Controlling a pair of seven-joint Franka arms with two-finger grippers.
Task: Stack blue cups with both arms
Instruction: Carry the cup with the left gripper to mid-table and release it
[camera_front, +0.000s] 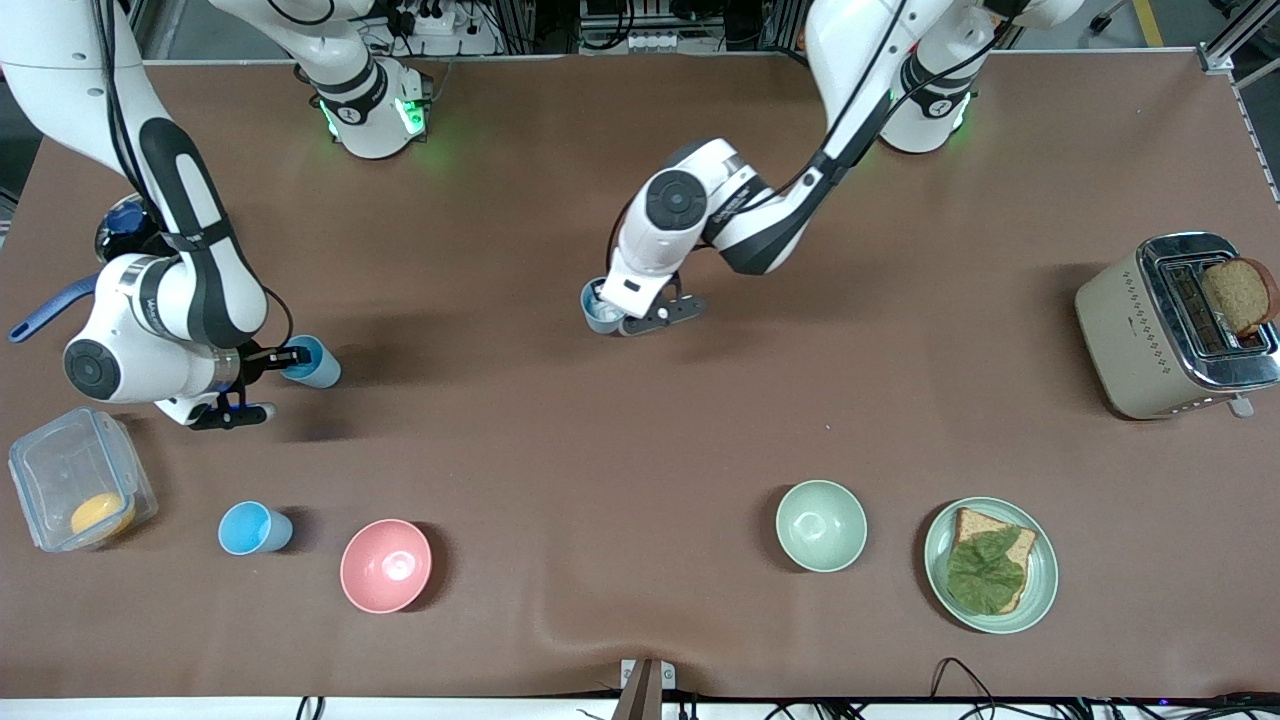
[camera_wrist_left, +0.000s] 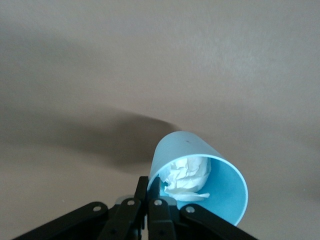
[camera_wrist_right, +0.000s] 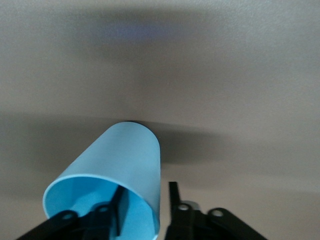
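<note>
One blue cup (camera_front: 598, 303) stands near the table's middle, with crumpled white paper (camera_wrist_left: 187, 177) inside. My left gripper (camera_front: 618, 320) is shut on its rim; the left wrist view shows both fingers of the gripper (camera_wrist_left: 152, 186) pinching the cup wall (camera_wrist_left: 185, 145). I cannot tell whether this cup rests on the table. The other blue cup (camera_front: 318, 365) is toward the right arm's end. My right gripper (camera_front: 290, 357) is open astride its rim: in the right wrist view (camera_wrist_right: 146, 195) one finger is inside the cup (camera_wrist_right: 120, 155) and one is outside, clear of the wall.
A vivid sky-blue cup (camera_front: 252, 528), a pink bowl (camera_front: 386, 565), a green bowl (camera_front: 821, 525) and a plate with bread and lettuce (camera_front: 940, 560) lie along the near edge. A clear container (camera_front: 60, 470) and a blue-handled pan (camera_front: 50, 305) flank the right arm. A toaster (camera_front: 1130, 340) stands at the left arm's end.
</note>
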